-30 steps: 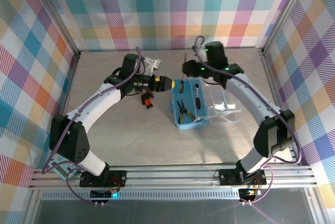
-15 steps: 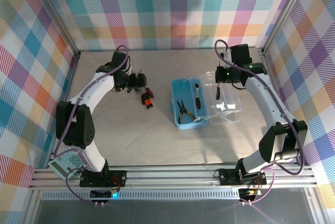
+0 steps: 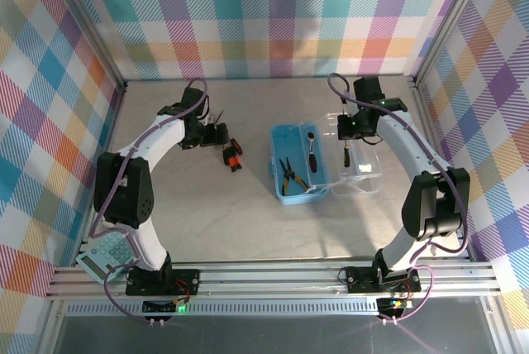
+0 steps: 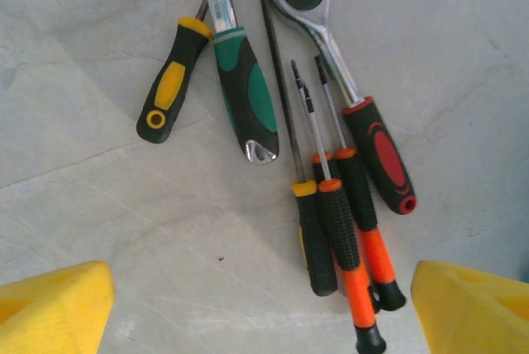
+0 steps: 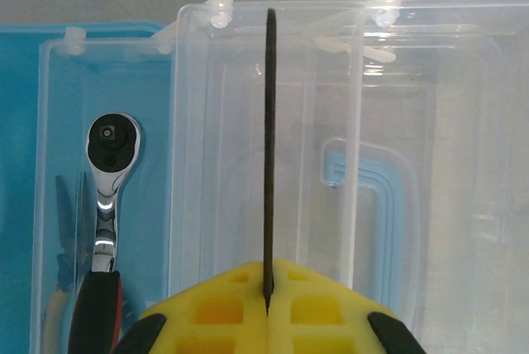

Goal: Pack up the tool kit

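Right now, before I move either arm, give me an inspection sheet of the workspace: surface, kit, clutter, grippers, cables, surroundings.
Surface: grey table, faint scuffs, no spills seen.
Job's things: blue case open, clear lid lying to its right; ratchet and pliers inside. Loose on the table: second ratchet, green-handled tool, yellow-handled screwdriver, thin screwdrivers.
Clutter: calculator by the left arm's base.
Grippers: left gripper open above the loose tools; right gripper shut on a thin black rod over the lid.
Cables: purple cables along both arms, no snag seen.
Surroundings: checked walls, metal rail at the near edge.
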Motion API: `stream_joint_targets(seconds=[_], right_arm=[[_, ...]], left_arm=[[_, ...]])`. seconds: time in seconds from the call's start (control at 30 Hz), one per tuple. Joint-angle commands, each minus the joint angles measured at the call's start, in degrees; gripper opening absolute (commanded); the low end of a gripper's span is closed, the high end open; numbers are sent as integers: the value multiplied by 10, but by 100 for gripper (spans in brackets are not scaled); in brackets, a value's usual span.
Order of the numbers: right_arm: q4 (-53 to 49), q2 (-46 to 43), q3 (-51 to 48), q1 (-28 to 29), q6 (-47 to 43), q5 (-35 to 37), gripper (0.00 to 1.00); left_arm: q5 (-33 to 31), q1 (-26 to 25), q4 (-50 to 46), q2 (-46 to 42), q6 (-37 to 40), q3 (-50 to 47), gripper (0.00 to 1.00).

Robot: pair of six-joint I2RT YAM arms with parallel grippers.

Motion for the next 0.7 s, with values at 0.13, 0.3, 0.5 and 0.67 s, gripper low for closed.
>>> stream_joint_targets(seconds=[0.13,0.3,0.5,0.67], right_arm=[[5,0,-3,11,-5,-15,12],[-1,-16,-1,13,-4,-11,29],[-7,-42,-9,23,0,-5,44],[-5,-67,-23,24,3,-5,49]], left_arm=[[6,-3,-2,35,-4,-2,80],[33,-32,2,47,-12,3,77],[36,-64,10,72,-27,11,65],[15,-72,0,100,-29,30,53]])
